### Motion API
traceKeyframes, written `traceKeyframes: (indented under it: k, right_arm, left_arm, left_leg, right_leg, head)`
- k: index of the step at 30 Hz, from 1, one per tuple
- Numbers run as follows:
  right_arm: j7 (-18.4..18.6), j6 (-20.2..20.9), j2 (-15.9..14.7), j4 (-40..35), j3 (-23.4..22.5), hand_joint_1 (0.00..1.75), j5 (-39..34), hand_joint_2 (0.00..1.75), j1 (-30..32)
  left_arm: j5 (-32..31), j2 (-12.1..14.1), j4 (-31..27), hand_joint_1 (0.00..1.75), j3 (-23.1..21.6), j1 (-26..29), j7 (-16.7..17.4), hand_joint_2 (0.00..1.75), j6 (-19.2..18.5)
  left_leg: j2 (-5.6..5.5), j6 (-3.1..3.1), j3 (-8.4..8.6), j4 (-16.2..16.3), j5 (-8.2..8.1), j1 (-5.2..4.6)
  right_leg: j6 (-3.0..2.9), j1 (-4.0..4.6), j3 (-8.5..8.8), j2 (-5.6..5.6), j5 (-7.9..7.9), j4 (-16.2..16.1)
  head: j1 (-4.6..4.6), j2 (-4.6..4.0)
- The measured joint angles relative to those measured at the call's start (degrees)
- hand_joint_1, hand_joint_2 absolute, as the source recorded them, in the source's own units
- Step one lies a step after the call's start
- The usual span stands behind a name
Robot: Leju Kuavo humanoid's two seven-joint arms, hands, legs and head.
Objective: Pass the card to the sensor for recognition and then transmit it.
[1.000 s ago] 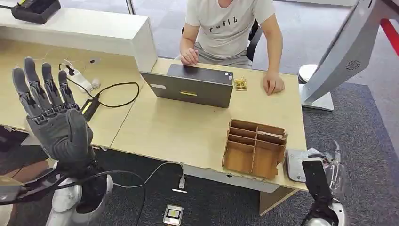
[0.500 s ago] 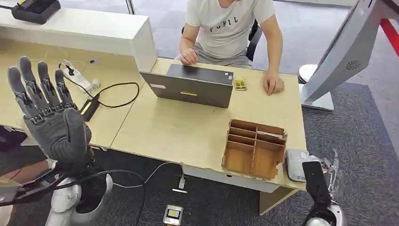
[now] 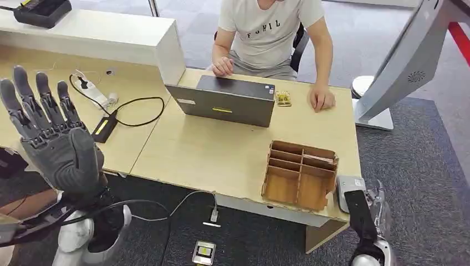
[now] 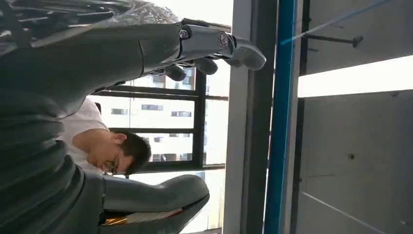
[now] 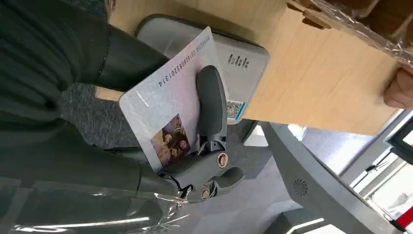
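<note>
Your right robot hand [image 5: 195, 146] has the pale rectangular photo ID card [image 5: 168, 105] clamped: a grey finger [image 5: 210, 105] lies across its printed face, and the rest of the hand backs it from behind. In the right wrist view the card overlaps the grey, rounded card-reader sensor [image 5: 241, 68], but you cannot tell from these frames whether it touches the sensor or sits just off it. In the head view the same hand [image 3: 366, 197] is at the sensor [image 3: 345, 191], which sits at the bench corner just beside the brown wooden slotted organiser box [image 3: 300, 174].

Your left robot hand [image 3: 47, 136] is raised well apart from the sensor, on the far side of the organiser box, with fingers spread and nothing in it.

Judge the card as thin, light, stiff plastic with a slick face. It should flex a little and not crush, but it could slide or pivot under a single finger if you tilt it sharply. Your hold looks sound as it is, flat on the two faces near the photo end, with the numbered end free toward the sensor. For the handover, keep that end projecting so the person in the white T-shirt [image 3: 269, 27], seated at the light wooden bench [image 3: 221, 149] beyond the organiser box, has a bare edge to take.
</note>
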Motion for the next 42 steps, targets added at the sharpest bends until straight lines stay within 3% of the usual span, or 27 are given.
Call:
traceKeyframes:
  k: [22, 42]
  right_arm:
    - [-1.57, -1.92, 1.31, 13.92, 0.28, 1.75, -5.73, 1.75, -4.03]
    - [-4.65, -2.78, 2.05, 16.46, 0.72, 1.75, -8.02, 1.75, -5.44]
  left_arm:
    - [0.89, 0.02, -0.15, 0.00, 0.00, 0.72, 0.00, 1.75, 0.04]
    - [0.90, 0.24, -0.15, 0.00, 0.00, 0.69, 0.00, 1.75, -0.37]
  left_leg:
    - [0.01, 0.00, 0.18, 0.00, 0.00, 0.00]
    - [0.03, -0.01, 0.49, -0.01, 0.01, 0.00]
  right_leg:
    - [0.00, 0.00, 0.15, 0.01, 0.00, 0.00]
    - [-0.01, 0.01, 0.43, 0.03, 0.01, -0.01]
  head:
    - [0.02, 0.00]
    - [0.00, 0.00]
